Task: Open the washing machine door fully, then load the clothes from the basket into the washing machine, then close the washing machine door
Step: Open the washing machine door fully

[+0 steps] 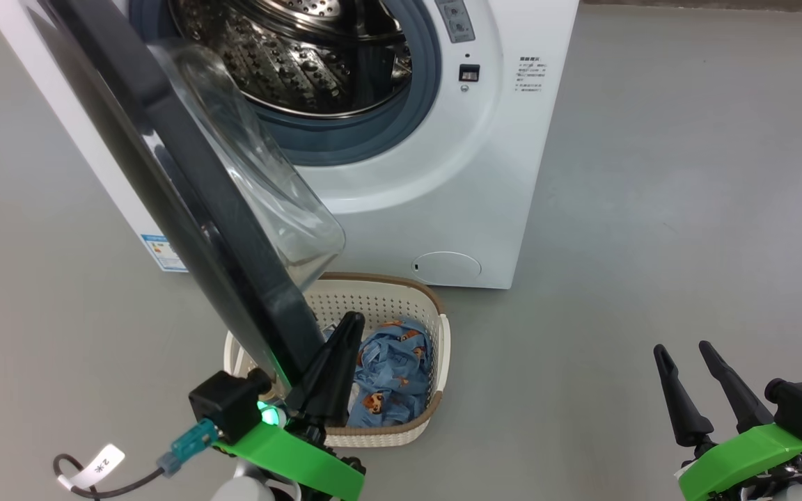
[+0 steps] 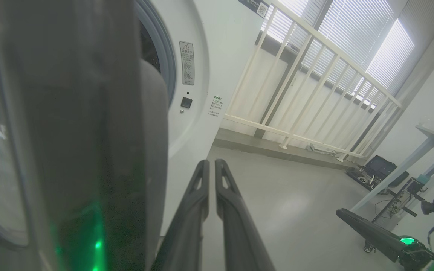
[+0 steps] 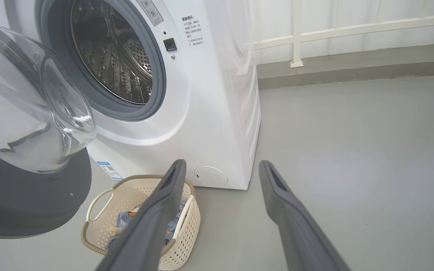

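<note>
One washing machine door (image 1: 189, 181): swung out from the front of the washing machine (image 1: 443, 188) and standing roughly edge-on to it, its glass dome facing the steel drum (image 1: 303, 62) and its lower rim hanging over the basket.
Two grippers: the left gripper (image 1: 352, 321), jaws together and holding nothing, lies along the door's lower rim on the side that faces the washing machine, too close to tell whether it touches. The right gripper (image 1: 683, 346), jaws wide apart and empty, hangs well apart from the washing machine, out beyond the front corner farthest from the hinge.
One basket (image 1: 380, 306): on the floor (image 1: 651, 209) just in front of the washing machine, below the drum mouth and near the round service flap (image 1: 447, 267).
One bundle of clothes (image 1: 390, 376): crumpled inside the basket, with none in the drum.
Step in hand: by the look of it, the opening. The door is out but not fully back, and loading has not begun.
Next move: it likely calls for the closed left fingers to press the door's inner face farther away from the washing machine's front until the rim no longer overhangs the basket. The open right jaws could then come down for the clothes.
Count: one washing machine, one door, one basket, one bundle, two grippers with two fingers each.
</note>
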Robot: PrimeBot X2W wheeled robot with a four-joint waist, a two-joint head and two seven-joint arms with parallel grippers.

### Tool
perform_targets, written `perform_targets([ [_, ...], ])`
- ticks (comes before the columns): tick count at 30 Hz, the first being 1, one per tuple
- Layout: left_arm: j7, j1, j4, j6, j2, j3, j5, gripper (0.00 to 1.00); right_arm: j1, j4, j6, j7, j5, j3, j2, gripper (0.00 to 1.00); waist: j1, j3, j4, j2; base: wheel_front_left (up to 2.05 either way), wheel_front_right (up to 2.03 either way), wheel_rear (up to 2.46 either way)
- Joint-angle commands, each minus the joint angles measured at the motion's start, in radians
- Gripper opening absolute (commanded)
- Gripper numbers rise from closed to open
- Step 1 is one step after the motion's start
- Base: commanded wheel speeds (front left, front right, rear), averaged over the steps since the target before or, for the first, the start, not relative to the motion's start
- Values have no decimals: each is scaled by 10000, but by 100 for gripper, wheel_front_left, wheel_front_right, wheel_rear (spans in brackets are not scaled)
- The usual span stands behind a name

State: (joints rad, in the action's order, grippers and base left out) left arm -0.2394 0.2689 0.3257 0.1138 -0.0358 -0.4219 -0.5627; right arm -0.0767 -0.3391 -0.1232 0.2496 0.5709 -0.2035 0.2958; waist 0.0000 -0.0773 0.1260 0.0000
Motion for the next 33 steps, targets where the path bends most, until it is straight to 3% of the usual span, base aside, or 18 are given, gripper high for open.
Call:
perform_targets([
  [1, -150, 358, -91, -52, -168, 522, -74, 0, -266, 241, -75, 122, -32, -204, 260, 100, 0, 4, 33, 0, 0, 0, 0],
  [33, -210, -517, -699, -456, -645, 1079, -104, 0, -181, 318, -75, 122, -135, -234, 383, 100, 0, 197, 918, 0, 0, 0, 0],
])
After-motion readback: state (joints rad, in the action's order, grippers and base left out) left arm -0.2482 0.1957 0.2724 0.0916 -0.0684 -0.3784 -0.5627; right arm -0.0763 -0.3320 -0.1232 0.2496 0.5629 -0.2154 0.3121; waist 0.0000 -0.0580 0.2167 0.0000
